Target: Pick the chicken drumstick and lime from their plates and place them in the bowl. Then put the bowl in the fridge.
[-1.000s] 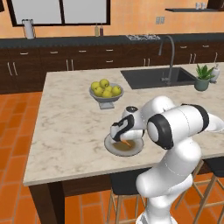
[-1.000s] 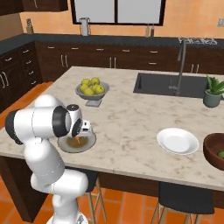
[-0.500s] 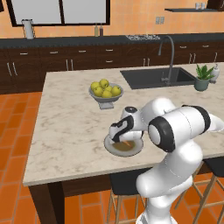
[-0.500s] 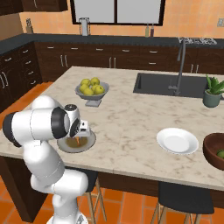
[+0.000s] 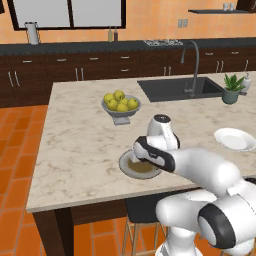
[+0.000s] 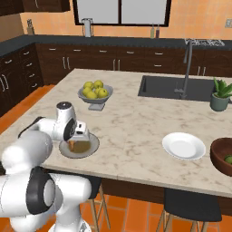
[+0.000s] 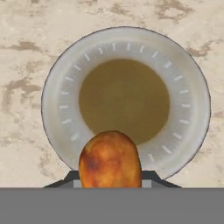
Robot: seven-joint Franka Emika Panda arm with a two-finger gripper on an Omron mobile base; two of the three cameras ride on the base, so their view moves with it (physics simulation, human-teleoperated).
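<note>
The gripper [image 7: 110, 183] is closed on the chicken drumstick [image 7: 110, 159], which stands at the bottom centre of the hand view, between the dark finger tips and just above the grey band. The drumstick is orange-brown with darker burnt spots, and its rounded end points toward the camera. Behind it lies the grey plate [image 7: 61, 87] with its brownish centre, seen from straight above on the marble counter [image 7: 22, 52]; the drumstick covers the lower rim of this plate. In the right base view the gripper [image 6: 76, 139] is at the left of the frame, over the near left edge of the grey plate [image 6: 93, 146], and a small orange piece of the drumstick [image 6: 73, 145] shows under the hand. In the left base view the arm hides the gripper, and the grey plate [image 5: 131, 168] is in the middle of the frame. The white plate [image 6: 183, 146] is at the right, well apart from the grey one. The reddish-brown bowl [image 6: 218, 153] is at the right edge, with the lime [image 6: 229, 159] inside it. The grey fruit bowl [image 6: 95, 97] with yellow-green fruit stands in the upper left part of the counter.
</note>
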